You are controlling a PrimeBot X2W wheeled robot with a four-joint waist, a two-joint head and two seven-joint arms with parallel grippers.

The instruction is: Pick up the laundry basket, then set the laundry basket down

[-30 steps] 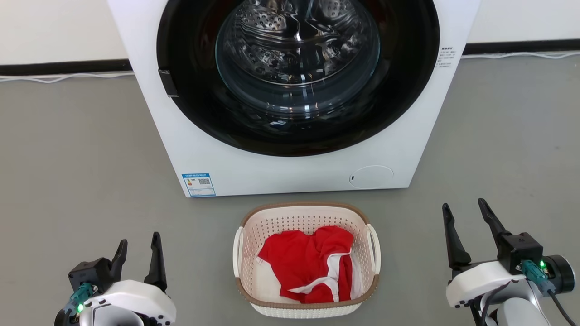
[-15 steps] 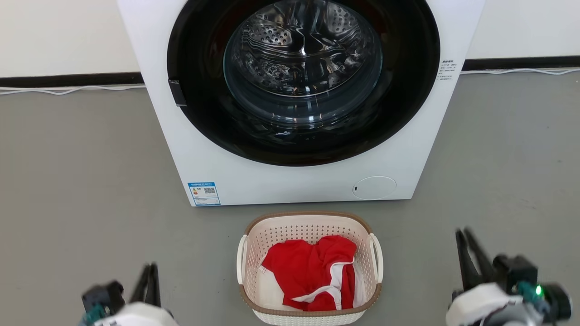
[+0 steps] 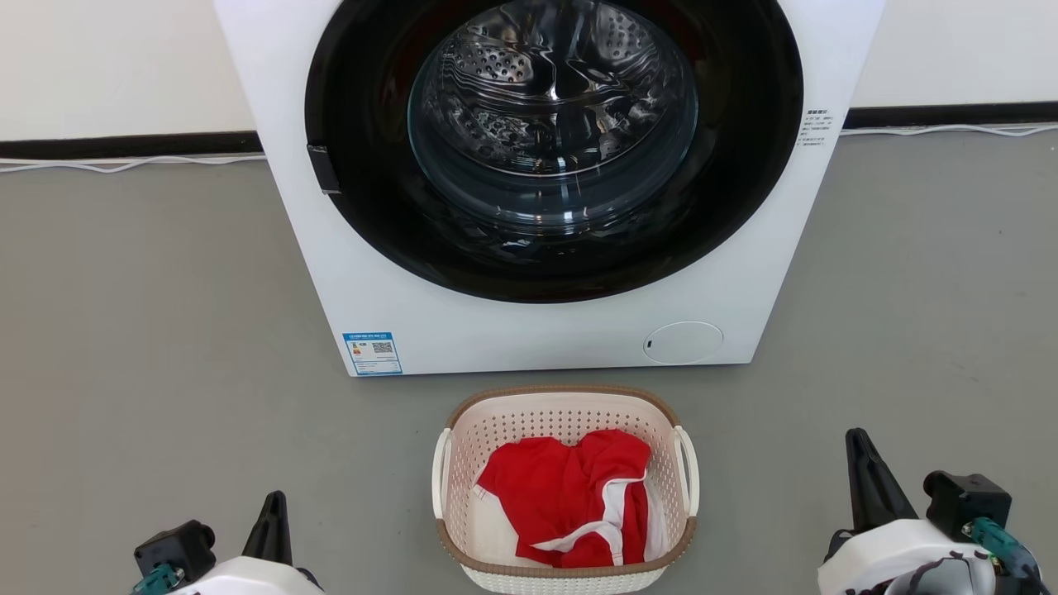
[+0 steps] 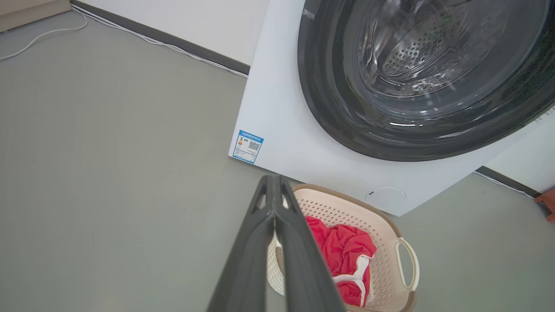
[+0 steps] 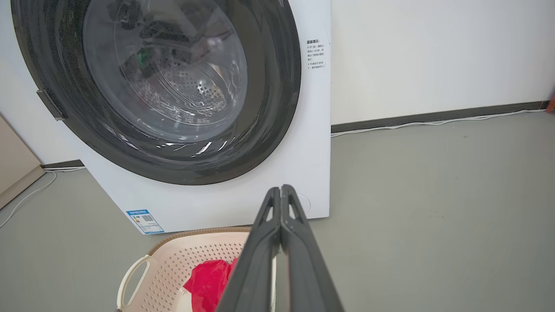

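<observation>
At the lower left of the head view, the left end effector (image 3: pixel 275 504) has its two fingers pressed fully together and holds nothing. It stands well apart from the basket, above the grey floor (image 3: pixel 149 372). Between the two arms, the laundry basket (image 3: pixel 562 417) rests upright on the floor, just in front of the washer (image 3: pixel 496 339). A red garment (image 3: pixel 570 496) lies inside it, and it has one white handle on each side. At the lower right, the right end effector (image 3: pixel 857 442) is also fully closed and empty, well apart from the basket. Such a scene fits a basket that waits to be lifted, and equally one already put back down. In either case, I judge the handling is good only when both sides are treated evenly, so the basket is level and the garment does not slide.
</observation>
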